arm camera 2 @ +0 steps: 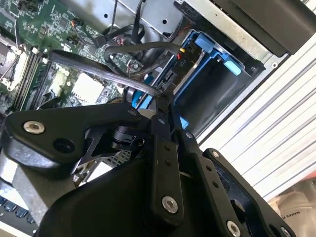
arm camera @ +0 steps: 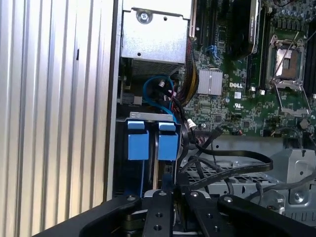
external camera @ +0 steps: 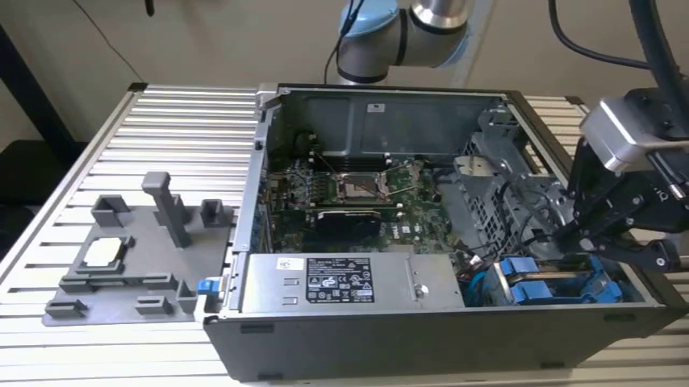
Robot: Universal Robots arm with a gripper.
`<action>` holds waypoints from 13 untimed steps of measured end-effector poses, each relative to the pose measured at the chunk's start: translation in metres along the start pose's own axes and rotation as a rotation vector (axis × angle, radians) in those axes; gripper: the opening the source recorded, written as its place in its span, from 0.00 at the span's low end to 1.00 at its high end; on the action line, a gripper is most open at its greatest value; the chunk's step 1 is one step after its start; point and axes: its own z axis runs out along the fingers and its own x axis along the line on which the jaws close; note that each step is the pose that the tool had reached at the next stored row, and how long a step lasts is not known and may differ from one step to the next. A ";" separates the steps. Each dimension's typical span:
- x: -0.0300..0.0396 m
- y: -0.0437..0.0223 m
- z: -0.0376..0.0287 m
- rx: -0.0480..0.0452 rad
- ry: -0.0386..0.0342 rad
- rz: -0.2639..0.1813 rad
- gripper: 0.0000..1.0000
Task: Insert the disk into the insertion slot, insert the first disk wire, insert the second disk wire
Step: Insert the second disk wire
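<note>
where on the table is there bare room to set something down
Bare slats of the table lie beyond the grey fixture plate, and along the front edge below it. The open computer case is crowded, most around the blue carrier where the gripper hangs.

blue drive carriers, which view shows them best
The first wrist view: the carriers face the camera, their two blue tabs side by side at the case edge, unblocked. The exterior view shows them in the case's corner, just below the gripper. The second wrist view shows a blue bay beyond the gripper.
</note>
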 end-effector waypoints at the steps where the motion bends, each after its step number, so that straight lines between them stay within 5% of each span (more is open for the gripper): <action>1: 0.0002 -0.0002 0.0009 -0.0003 -0.0011 0.001 0.16; 13: 0.0021 -0.0052 0.0099 -0.0127 -0.0079 0.006 0.16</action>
